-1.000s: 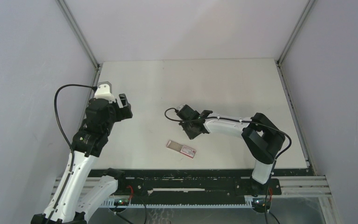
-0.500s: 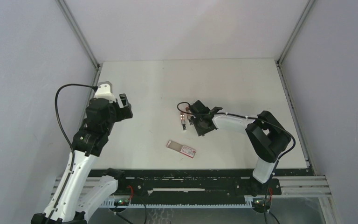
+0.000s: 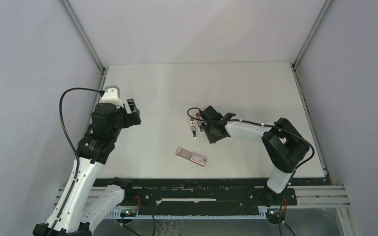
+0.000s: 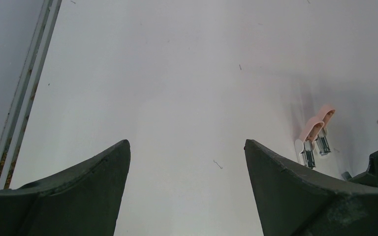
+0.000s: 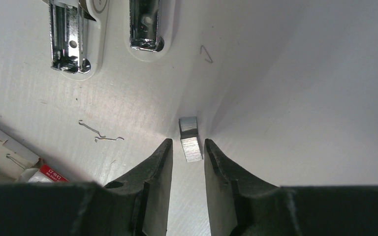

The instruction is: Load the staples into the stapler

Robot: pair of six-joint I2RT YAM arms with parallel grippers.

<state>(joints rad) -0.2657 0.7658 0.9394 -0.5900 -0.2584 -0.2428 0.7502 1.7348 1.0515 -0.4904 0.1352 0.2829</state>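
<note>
Two staplers lie open side by side on the table, each pink with a metal channel; they also show in the right wrist view (image 5: 71, 44) and the left wrist view (image 4: 315, 136). The staples' pack (image 3: 191, 157), pink-red with a white patch, lies nearer the front; its corner shows in the right wrist view (image 5: 42, 173). A short silver strip of staples (image 5: 193, 150) lies on the table between the tips of my right gripper (image 5: 187, 141), whose jaws stand narrowly apart without touching it. My right gripper (image 3: 207, 130) is just right of the staplers. My left gripper (image 3: 130, 112) is wide open and empty (image 4: 186, 143), above the table's left side.
Several loose bent staples (image 5: 101, 133) lie by the staplers, one more (image 5: 205, 53) farther out. The table's left rail (image 4: 24, 93) runs beside my left gripper. Grey walls enclose the table (image 3: 256, 88) on three sides.
My right gripper has shifted right off the staplers, uncovering them, and now sits low beside them. The left arm has barely moved.
</note>
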